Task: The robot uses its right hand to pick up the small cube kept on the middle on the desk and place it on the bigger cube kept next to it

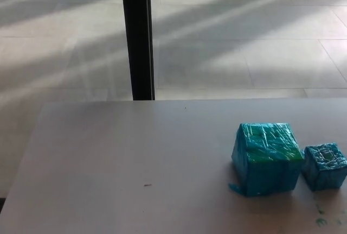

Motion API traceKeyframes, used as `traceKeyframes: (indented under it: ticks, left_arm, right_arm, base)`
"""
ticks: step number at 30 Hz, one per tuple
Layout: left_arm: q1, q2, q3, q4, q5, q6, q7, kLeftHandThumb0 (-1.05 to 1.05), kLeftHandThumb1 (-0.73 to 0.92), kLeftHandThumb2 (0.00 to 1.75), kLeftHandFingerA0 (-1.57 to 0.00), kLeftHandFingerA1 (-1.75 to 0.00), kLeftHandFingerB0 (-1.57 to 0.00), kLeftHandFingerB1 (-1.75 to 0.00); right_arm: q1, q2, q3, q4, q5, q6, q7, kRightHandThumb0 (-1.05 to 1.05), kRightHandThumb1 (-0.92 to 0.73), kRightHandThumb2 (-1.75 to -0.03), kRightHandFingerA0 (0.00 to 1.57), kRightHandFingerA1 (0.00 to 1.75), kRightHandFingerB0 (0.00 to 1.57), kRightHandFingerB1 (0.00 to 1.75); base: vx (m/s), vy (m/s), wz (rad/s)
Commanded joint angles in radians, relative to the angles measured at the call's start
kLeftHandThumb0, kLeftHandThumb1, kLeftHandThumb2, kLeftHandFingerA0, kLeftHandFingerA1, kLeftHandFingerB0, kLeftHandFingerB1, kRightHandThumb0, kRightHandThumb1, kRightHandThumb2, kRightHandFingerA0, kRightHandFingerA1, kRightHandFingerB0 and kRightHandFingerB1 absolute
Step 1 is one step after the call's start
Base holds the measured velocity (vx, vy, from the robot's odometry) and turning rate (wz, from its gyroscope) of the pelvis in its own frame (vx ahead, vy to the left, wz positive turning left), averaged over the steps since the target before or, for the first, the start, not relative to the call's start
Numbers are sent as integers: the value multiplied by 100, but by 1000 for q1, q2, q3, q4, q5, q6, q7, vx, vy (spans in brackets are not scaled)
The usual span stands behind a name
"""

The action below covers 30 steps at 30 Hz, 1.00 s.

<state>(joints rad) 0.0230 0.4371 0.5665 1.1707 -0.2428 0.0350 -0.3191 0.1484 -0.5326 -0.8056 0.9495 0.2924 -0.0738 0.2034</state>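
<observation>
Reaching in from the right, drop your unseen right hand squarely over the small blue tape-wrapped cube beside the bigger blue-green tape-wrapped cube.

You see a pale grey surface carrying two blue wrapped cubes at its right side. The bigger cube sits just left of the small cube, both resting flat on it.
</observation>
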Motion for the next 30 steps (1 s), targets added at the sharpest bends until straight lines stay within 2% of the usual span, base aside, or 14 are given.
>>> traceKeyframes:
  ticks: [1,3,5,7,8,9,10,14,15,18,19,25,26,30]
  left_arm:
    - [-9,28,6,6,-31,-7,-12,-87,75,61,-37,-39,-29,-32]
    - [-8,29,7,-5,-38,1,-8,-86,60,97,-34,-53,-25,-46]
    - [-5,26,7,-15,-43,4,-7,-86,76,63,-39,-43,-30,-33]
    - [-5,28,8,-16,-47,2,-17,-86,60,97,-30,-51,-23,-45]
    - [-8,32,2,-8,-39,-2,-17,-86,77,64,-36,-39,-26,-32]
    - [-9,32,4,-6,-42,2,-16,-85,61,97,-30,-50,-22,-45]
    - [-7,34,4,-6,-45,2,-29,-85,76,64,-33,-39,-25,-32]
    - [-7,36,7,-3,-45,1,-23,-86,75,64,-35,-39,-26,-32]
    - [-8,38,3,3,-41,-3,-27,-87,77,64,-33,-39,-25,-31]
    - [-5,39,-2,-2,-37,-3,-32,-87,77,64,-34,-40,-26,-32]
    - [-5,39,-2,-7,-35,0,-14,-86,61,98,-31,-50,-23,-45]
    - [0,45,-15,-8,-22,1,-14,-87,77,64,-35,-39,-26,-32]
    - [3,44,-18,-14,-20,-4,-15,-86,62,98,-30,-50,-22,-45]
    - [3,46,-25,-13,-17,-2,-13,-86,62,99,-31,-50,-23,-45]
  right_arm:
    - [-68,-82,-52,-100,89,96,-45,-71,-86,-66,39,71,24,34]
    - [-101,-97,-59,-178,103,102,-39,-76,-84,-65,39,70,25,34]
    - [-107,-95,-66,-237,121,117,-26,-77,-83,-65,37,66,23,34]
    - [-118,-85,-59,-337,124,121,-34,-75,-83,-65,39,71,29,38]
    - [-129,-86,-54,-369,123,137,-46,-81,-70,-103,44,69,24,48]
    - [-146,-85,-41,-406,110,129,-58,-76,-65,-103,41,66,23,48]
    - [-161,-76,-43,-465,129,158,-67,-83,-67,-102,43,67,27,48]
    - [-175,-71,1,-660,123,206,-72,-84,-68,-104,46,65,35,50]
    - [-189,-76,23,-709,112,211,-75,-79,-79,-64,51,57,46,39]
    - [-211,-83,61,-793,95,231,-83,-77,-79,-64,48,52,45,37]
    - [-227,-88,96,-852,93,234,-67,-79,-68,-78,40,51,37,39]
    - [-237,-107,224,-1031,94,262,23,-67,-87,-66,26,47,23,34]
    - [-236,-115,252,-1042,78,257,39,-67,-87,-66,25,46,20,33]
    - [-230,-129,319,-1075,13,231,42,-70,-87,-66,27,46,20,33]
  base:
    - [0,0,0]
    - [0,0,0]
    - [0,0,0]
    - [0,0,0]
    - [0,0,0]
    - [0,0,0]
    - [0,0,0]
    - [0,0,0]
    - [0,0,0]
    - [0,0,0]
    - [0,0,0]
    - [0,0,0]
    - [0,0,0]
    - [0,0,0]
